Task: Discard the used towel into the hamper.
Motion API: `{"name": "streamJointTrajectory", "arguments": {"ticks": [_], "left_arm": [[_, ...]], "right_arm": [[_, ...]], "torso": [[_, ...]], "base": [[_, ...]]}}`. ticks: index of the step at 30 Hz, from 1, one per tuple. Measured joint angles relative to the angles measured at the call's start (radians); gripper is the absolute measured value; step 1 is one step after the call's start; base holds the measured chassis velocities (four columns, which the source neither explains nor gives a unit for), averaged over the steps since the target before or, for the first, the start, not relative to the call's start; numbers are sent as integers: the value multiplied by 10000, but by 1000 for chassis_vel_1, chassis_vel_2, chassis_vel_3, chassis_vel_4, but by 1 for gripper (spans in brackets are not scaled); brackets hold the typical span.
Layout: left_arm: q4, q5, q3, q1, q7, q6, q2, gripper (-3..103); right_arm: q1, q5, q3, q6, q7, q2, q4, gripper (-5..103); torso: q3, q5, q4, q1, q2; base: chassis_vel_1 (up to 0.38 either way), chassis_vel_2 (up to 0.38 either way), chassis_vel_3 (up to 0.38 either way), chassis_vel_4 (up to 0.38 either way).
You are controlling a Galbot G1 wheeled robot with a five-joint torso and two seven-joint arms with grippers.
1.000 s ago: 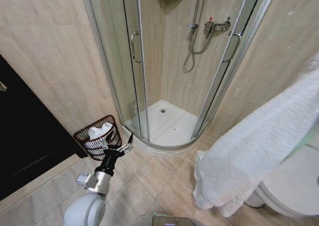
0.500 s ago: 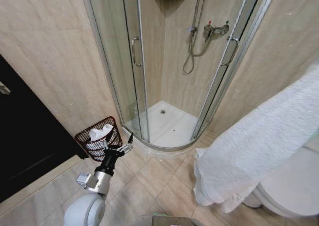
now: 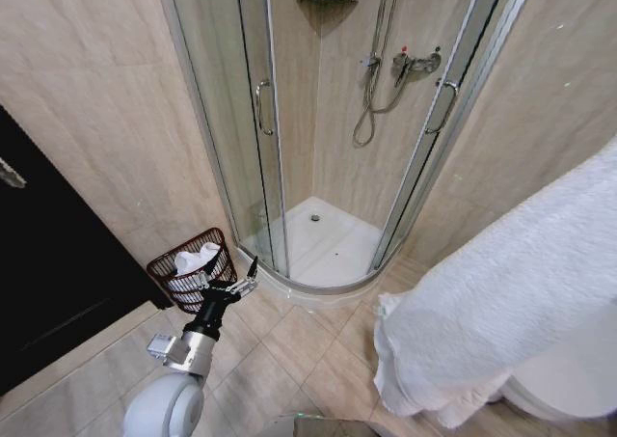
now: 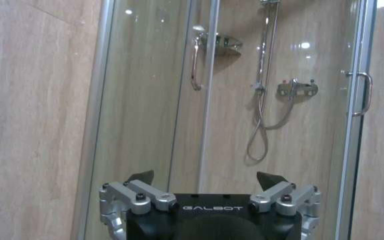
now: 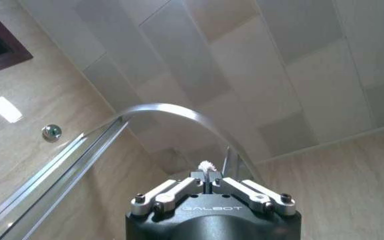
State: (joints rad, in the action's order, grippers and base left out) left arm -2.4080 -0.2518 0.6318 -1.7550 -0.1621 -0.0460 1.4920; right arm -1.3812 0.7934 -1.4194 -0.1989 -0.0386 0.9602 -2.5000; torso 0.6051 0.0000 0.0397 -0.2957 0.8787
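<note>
A bathroom with beige marbled wall tiles and a floor (image 3: 289, 345) of larger beige tiles laid on the diagonal. In the corner stands a curved glass shower enclosure (image 3: 289, 119) with chrome door handles, a white shower tray (image 3: 318, 244) with a small drain, a chrome mixer tap (image 3: 416, 63) with a hanging hose, and a corner shelf of bottles near the top edge of the head view. A dark door (image 3: 48, 292) fills the left side.

The hamper (image 3: 193, 268), a dark red-brown wire basket, sits on the floor against the wall, between the dark door and the shower enclosure; something white already lies inside it.

The left end effector (image 3: 234, 283) is held low, just beside the hamper's rim, its fingers spread wide with nothing between them; the left wrist view looks past them at the shower door.

The white towel (image 3: 492, 302) hangs in a broad drape across the right of the head view, covering the arm that carries it and part of a white fixture below. The right end effector (image 5: 209, 184) points up at the ceiling panels, its fingers pressed together on a small tuft of the towel.
</note>
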Motion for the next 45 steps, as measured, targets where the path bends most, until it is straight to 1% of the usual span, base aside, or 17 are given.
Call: {"name": "streamJointTrajectory", "arguments": {"ticks": [12, 16, 24, 29, 33, 41, 45], "left_arm": [[0, 0, 0, 0, 0, 0, 0, 100], [0, 0, 0, 0, 0, 0, 0, 100], [0, 0, 0, 0, 0, 0, 0, 100], [0, 0, 0, 0, 0, 0, 0, 100], [0, 0, 0, 0, 0, 0, 0, 100], [0, 0, 0, 0, 0, 0, 0, 100], [0, 0, 0, 0, 0, 0, 0, 100]], "right_arm": [[355, 10, 101, -19, -93, -112, 332, 2], [378, 10, 145, -30, -112, -111, 365, 2], [400, -28, 292, -54, -139, 155, 257, 2], [423, -31, 267, -57, -138, 155, 270, 2], [359, -21, 208, -63, -125, 202, 212, 2], [351, 18, 124, -55, -64, 148, 154, 2], [301, 20, 119, -43, -64, 233, 93, 2]], "torso": [[337, 0, -1, -257, 594], [401, 0, 0, -313, 714], [647, 0, 0, -499, 1147], [750, -1, 0, -578, 1325], [899, 1, -1, -693, 1588], [1076, -1, 0, -841, 1915], [1219, 0, 0, -946, 2162]], "base": [[0, 0, 0, 0], [0, 0, 0, 0], [0, 0, 0, 0], [0, 0, 0, 0], [0, 0, 0, 0], [0, 0, 0, 0], [0, 0, 0, 0]]}}
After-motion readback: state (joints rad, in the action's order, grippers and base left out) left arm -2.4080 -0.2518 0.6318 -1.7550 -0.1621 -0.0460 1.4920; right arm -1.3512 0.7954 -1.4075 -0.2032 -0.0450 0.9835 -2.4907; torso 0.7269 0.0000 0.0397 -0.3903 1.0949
